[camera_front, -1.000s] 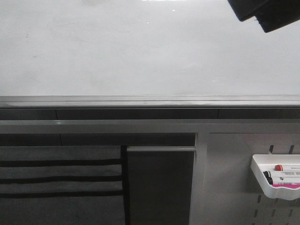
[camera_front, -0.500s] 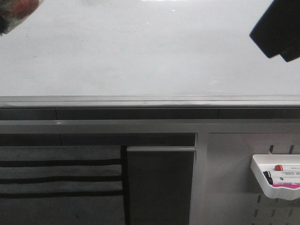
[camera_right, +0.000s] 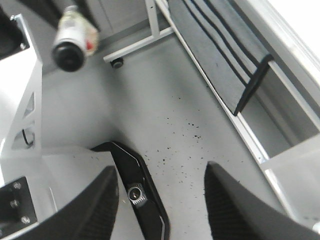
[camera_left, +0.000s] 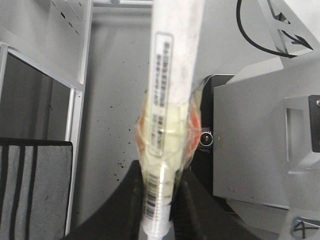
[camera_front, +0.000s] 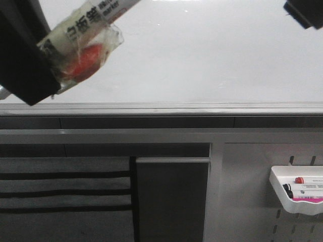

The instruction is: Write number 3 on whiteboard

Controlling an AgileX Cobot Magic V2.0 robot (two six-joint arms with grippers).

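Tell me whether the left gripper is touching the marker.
Touching. In the left wrist view, the left gripper's fingers press against both sides of the taped marker, with no gap.

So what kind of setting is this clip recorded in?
Probably a lab or workshop, not a home. A large whiteboard with a metal edge rail faces the robot, a grey perforated panel carries a white tray of markers, and the wrist views show a speckled grey floor.

The whiteboard [camera_front: 192,55] lies bare across the middle of the frame; the left tool [camera_front: 30,60] with its marker [camera_front: 83,30] blocks the upper left, the right tool [camera_front: 305,11] the upper right corner.
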